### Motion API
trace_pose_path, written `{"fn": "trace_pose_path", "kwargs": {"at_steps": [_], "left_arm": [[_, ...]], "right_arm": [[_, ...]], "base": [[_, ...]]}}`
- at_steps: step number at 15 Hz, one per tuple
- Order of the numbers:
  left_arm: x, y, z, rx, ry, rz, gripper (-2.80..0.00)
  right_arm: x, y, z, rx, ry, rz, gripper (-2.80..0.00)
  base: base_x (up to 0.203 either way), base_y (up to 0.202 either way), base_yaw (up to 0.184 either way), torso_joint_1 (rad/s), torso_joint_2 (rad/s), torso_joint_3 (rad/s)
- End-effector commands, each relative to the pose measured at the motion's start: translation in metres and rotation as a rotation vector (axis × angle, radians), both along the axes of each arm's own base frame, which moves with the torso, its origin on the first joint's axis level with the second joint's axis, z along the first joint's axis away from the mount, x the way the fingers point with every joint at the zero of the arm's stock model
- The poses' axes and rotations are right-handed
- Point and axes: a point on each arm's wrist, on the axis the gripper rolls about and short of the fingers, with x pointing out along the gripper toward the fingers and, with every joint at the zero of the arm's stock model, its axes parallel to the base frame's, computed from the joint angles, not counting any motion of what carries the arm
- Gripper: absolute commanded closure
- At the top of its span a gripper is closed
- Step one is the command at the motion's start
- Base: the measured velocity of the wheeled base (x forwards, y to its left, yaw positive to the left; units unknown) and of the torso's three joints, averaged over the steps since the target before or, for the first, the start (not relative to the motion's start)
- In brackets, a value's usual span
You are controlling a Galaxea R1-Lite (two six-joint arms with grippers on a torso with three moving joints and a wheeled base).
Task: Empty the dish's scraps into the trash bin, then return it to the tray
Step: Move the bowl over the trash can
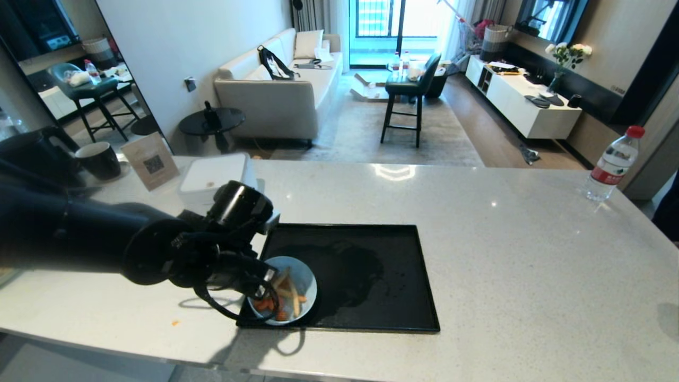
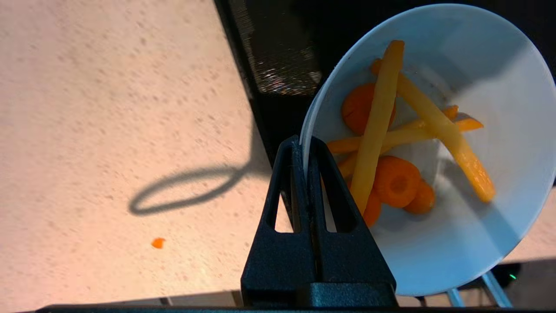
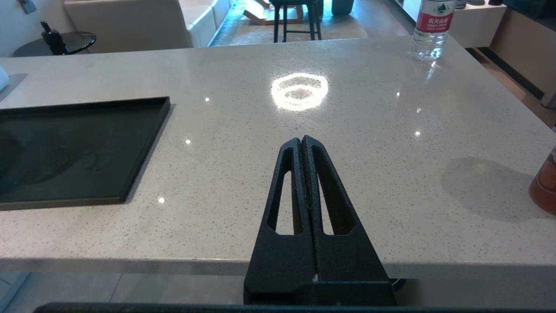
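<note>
Left gripper (image 2: 305, 145) is pinching the rim of the dish (image 2: 460, 243), one finger inside the wall, the other outside, jaws pressed nearly together with only the thin wall between them. In the head view the gripper (image 1: 263, 283) is gripping the dish (image 1: 305, 276) at its left edge, over the near left corner of the tray (image 1: 371, 318). From the wrist view the dish is sitting tilted; whether its base is touching the tray, cannot tell.

Scraps (image 2: 391, 174) are lying inside the dish: carrot rounds under crossed yellow sticks, gathered toward the gripped side.

One small orange crumb (image 2: 158, 243) is lying on the counter (image 2: 108, 108), left of the tray and apart from it.

Right gripper (image 3: 302, 143) is hanging at the near counter edge, right of the tray, jaws pressed together, holding nothing.

Bin is showing in no view.
</note>
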Motion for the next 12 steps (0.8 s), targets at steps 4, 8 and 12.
{"fn": "trace_pose_path", "kwargs": {"at_steps": [4,8,12], "left_arm": [[-0.016,-0.001,0.016,-0.063,0.015,-0.030,0.00],[-0.021,-0.003,0.025,-0.096,-0.006,-0.025,0.00],[-0.036,-0.001,0.031,-0.086,0.042,-0.046,0.00]], "right_arm": [[0.000,0.000,0.000,0.000,-0.001,-0.001,0.00],[0.000,0.000,0.000,0.000,-0.001,-0.001,0.00],[0.000,0.000,0.000,0.000,-0.001,-0.001,0.00]], "base": [[0.000,0.000,0.000,0.000,0.00,0.000],[0.000,0.000,0.000,0.000,0.00,0.000],[0.000,0.000,0.000,0.000,0.00,0.000]]}}
